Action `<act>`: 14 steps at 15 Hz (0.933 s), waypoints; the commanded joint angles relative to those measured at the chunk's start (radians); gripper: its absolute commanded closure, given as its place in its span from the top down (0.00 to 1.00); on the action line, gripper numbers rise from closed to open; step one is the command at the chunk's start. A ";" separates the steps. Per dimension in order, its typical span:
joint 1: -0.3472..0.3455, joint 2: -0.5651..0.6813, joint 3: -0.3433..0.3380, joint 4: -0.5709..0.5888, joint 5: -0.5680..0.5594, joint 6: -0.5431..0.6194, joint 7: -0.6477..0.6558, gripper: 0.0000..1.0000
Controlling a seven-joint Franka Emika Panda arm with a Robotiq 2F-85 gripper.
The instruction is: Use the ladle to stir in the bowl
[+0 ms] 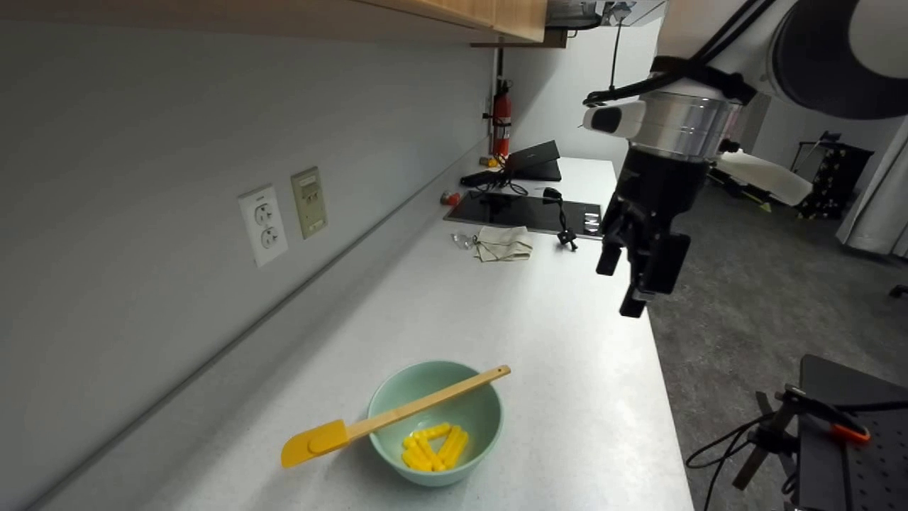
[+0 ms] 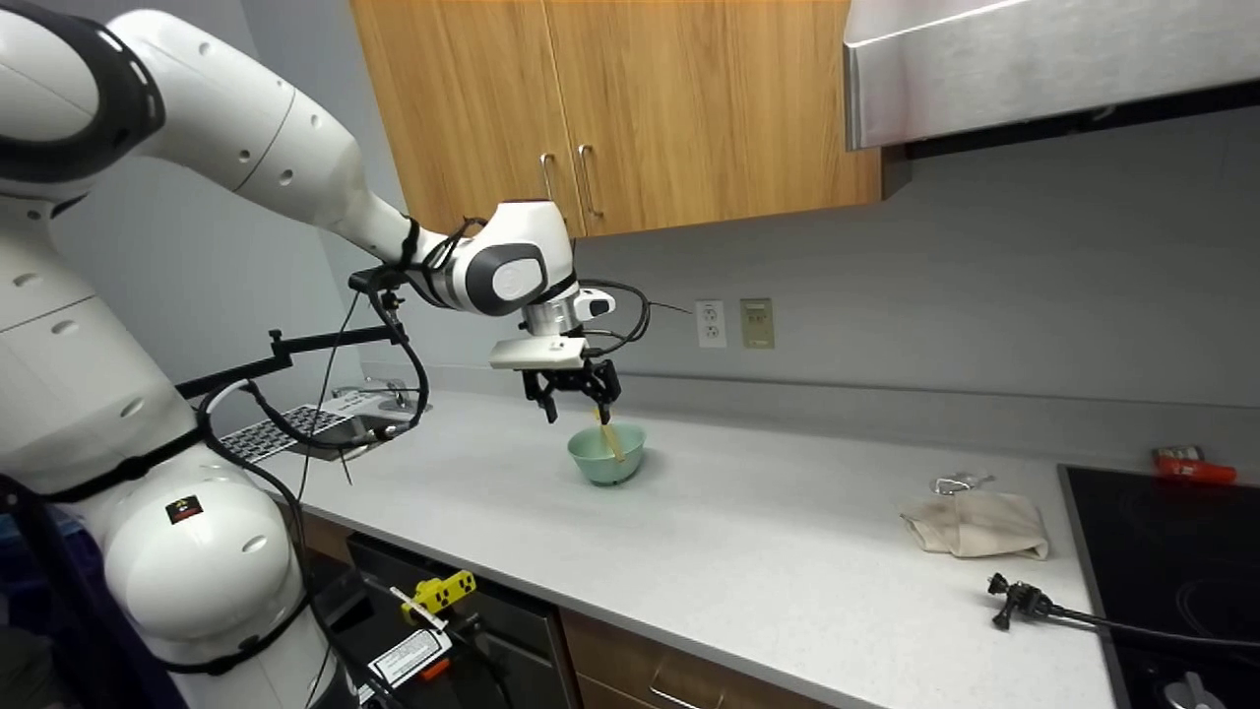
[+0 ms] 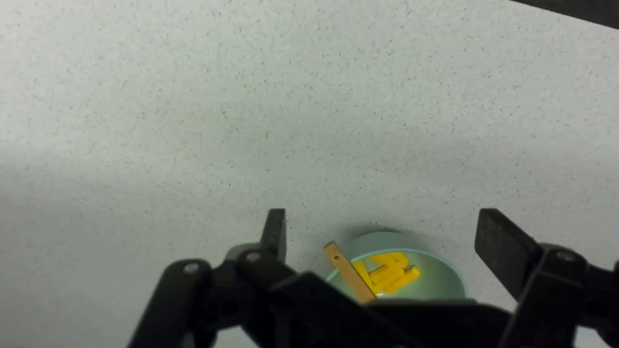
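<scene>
Gripper [image 3: 382, 227] closest to the wrist lens, its fingers [image 3: 505, 253] well apart, nothing between them; in both exterior views it hangs above the counter [image 1: 567, 355], apart from the ladle [image 1: 395, 414]. Counter's front edge, by the look of it, cuts the upper right corner of the wrist view.

Ladle lies slantwise across the rim of the bowl [image 1: 484, 426], which stands between wall edge and front edge. Flat orange head [image 1: 316, 443] juts past the rim toward the wall edge; pale wooden handle [image 3: 350, 273] pokes out over the opposite rim, toward the front edge. Yellow pieces [image 1: 452, 446] in the bowl. Stirring not begun, I judge.

Handling, by guess: light overall; handle stiff, smooth, perhaps a little slippery; head probably soft and bendy. Seems only balanced there, so a nudge could slide it off. Best hold: handle, toward its holed free end, leaving length enough to tip the head down inside. Bowl looks light too, likely to skid if pushed.
</scene>
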 commanded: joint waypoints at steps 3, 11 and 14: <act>0.015 0.127 -0.026 0.151 0.143 -0.043 -0.261 1.00; -0.014 0.148 0.017 0.175 0.198 -0.081 -0.330 1.00; -0.014 0.149 0.017 0.175 0.198 -0.081 -0.331 1.00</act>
